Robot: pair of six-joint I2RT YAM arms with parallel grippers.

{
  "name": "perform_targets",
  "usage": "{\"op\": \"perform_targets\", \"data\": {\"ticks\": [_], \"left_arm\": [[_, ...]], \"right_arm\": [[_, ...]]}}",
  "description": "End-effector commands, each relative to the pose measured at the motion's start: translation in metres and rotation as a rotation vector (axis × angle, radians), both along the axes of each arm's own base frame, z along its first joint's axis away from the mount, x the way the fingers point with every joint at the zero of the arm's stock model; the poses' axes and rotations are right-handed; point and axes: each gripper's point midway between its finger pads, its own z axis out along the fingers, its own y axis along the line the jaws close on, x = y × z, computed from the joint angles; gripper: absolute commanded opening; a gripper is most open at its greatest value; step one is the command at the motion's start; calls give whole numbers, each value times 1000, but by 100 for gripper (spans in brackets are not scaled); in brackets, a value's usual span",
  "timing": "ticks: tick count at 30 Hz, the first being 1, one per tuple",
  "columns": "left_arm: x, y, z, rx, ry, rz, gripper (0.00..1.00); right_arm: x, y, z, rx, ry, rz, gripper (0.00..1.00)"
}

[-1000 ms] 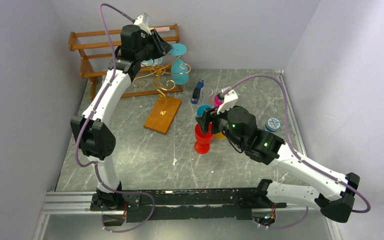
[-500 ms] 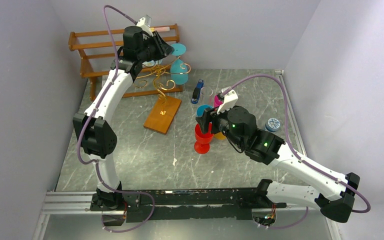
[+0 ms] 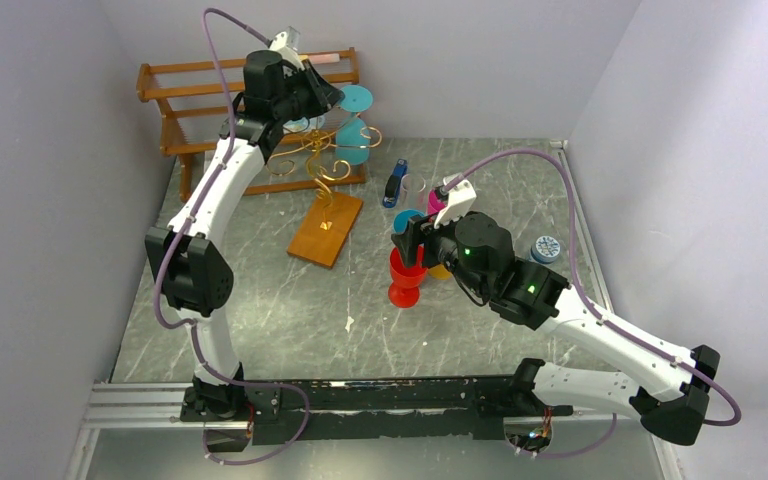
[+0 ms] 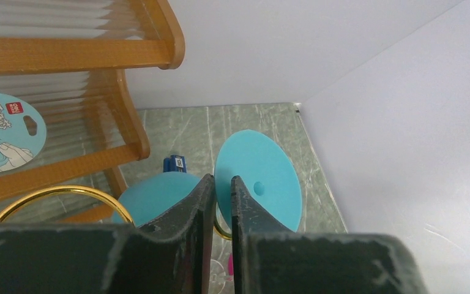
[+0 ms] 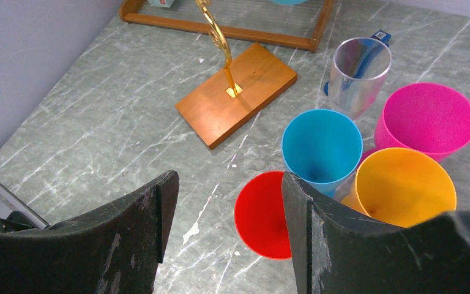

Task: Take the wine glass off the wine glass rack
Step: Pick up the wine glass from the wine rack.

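Near: right gripper (image 5: 227, 184) spread wide, empty, parked over smooth red plastic cup (image 5: 263, 214), likely to keep out of way.
Mid: flat orange-brown wood base (image 5: 235, 92), steadying gold wire wine glass rack (image 3: 322, 165).
Far: teal wine glass (image 4: 263, 177) hung on scroll arm by flat disc foot. Left gripper (image 4: 221, 179) narrowed at foot's rim, sliver of gap; actual pinch cannot tell.

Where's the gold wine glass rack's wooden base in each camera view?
Top external: wooden base lies centre, up-left of the red cup.
Left wrist: not in it.
Right wrist: upper middle, gold stem rising from it.
Shared landmark: the slatted shelf rack, at the far wall in all three.
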Motion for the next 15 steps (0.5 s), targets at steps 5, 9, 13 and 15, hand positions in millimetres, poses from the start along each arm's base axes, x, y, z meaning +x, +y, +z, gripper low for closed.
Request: {"op": "perform_targets", "data": {"ticks": [5,9,13,15], "left_arm": [[0,1,-9,-18,15,-20,5],[-7,-2,2,-95,9,-62,5],[-15,-1,14,-186,17,-100,5],[-19,0,20,-236,19,-123,5]], "right_arm": [[2,-2,1,5,6,-15,67],[2,-1,0,3,10,-16,67],[3,-1,-3,1,19,-22,67],[4,-1,-3,2,20,-30,67]]}}
